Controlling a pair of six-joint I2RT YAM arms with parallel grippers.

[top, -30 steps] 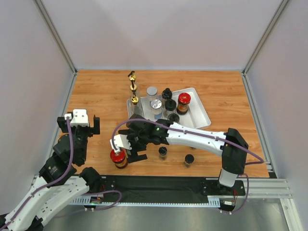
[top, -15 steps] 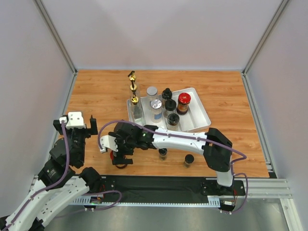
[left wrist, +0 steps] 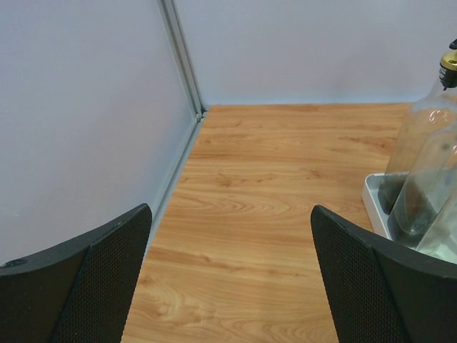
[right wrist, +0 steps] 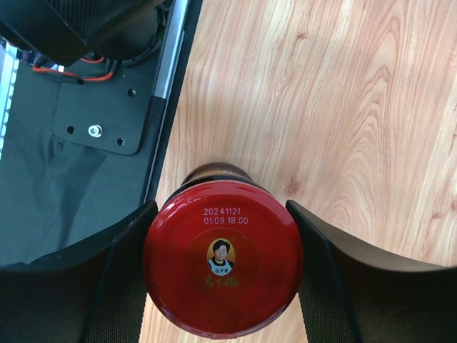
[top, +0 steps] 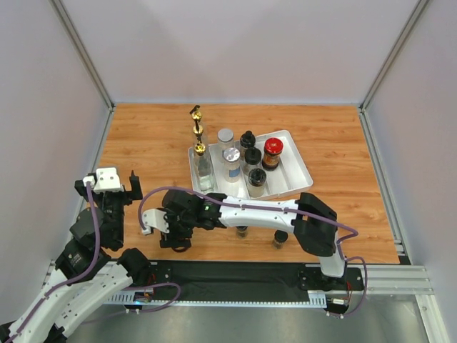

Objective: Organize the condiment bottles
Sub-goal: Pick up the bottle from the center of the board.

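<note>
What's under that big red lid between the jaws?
A dark jar; only its brown shoulder peeks past the red lid. The lid covers the rest, so its contents can't be seen.

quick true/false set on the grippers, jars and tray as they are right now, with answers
1. The right gripper has its fingers against both sides of a red-lidded jar. True.
2. The left gripper is shut on something. False: it is open, with nothing between its fingers.
3. No red-lidded jar stands in the white tray. False: a second red-lidded jar stands upright in it.
4. Two small black-capped jars stand on the table, outside the tray on its near side. True.
</note>
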